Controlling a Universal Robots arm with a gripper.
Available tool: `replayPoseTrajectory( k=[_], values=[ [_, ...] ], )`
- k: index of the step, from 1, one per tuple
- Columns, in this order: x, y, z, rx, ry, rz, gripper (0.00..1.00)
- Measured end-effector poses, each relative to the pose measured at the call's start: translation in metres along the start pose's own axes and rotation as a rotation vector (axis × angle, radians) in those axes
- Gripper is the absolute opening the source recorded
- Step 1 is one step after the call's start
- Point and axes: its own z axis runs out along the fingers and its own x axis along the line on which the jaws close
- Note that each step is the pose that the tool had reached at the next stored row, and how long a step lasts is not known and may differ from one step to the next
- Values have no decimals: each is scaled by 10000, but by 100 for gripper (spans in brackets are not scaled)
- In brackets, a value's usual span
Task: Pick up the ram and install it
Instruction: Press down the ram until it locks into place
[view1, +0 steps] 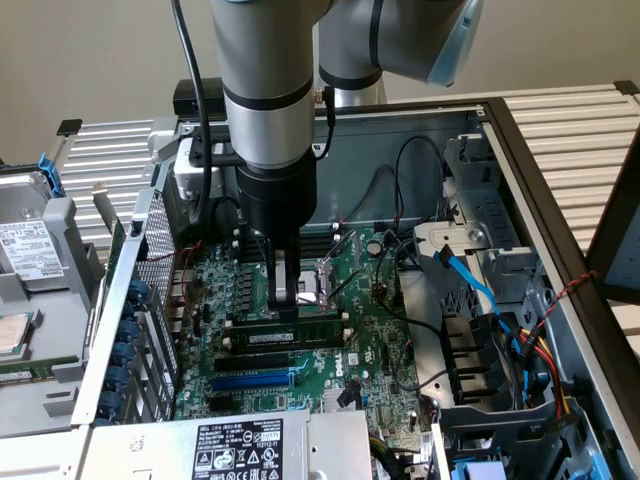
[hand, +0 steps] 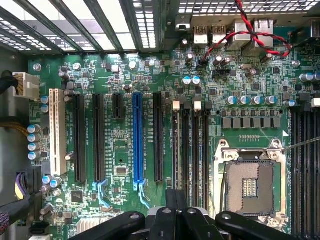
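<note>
Silver-grey arm (view1: 262, 70), black wrist collar (view1: 276, 195), lt-blue joint cap (view1: 458, 45) at 2 o'clock, black cable (view1: 196, 100); gripper (hand: 176, 196) black w/ silver screws (hand: 222, 216).

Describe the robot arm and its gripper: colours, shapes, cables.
The arm is a silver-grey cylinder with black joint bands and a pale blue cap at one joint. A black cable runs down beside it. The gripper has a black round body, metallic fingers, and black linkage bars in the wrist view.

plain beige wall (view1: 100, 60), white slatted tabletop (view1: 580, 130)
</note>
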Motion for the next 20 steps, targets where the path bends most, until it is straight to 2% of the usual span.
replayPoseTrajectory(
  k=[7,16,20],
  values=[
    [0,0,0,4,47,-1,10],
    [0,3,6,2,44,0,10],
    [-6,3,67,3,40,1,10]
  ],
)
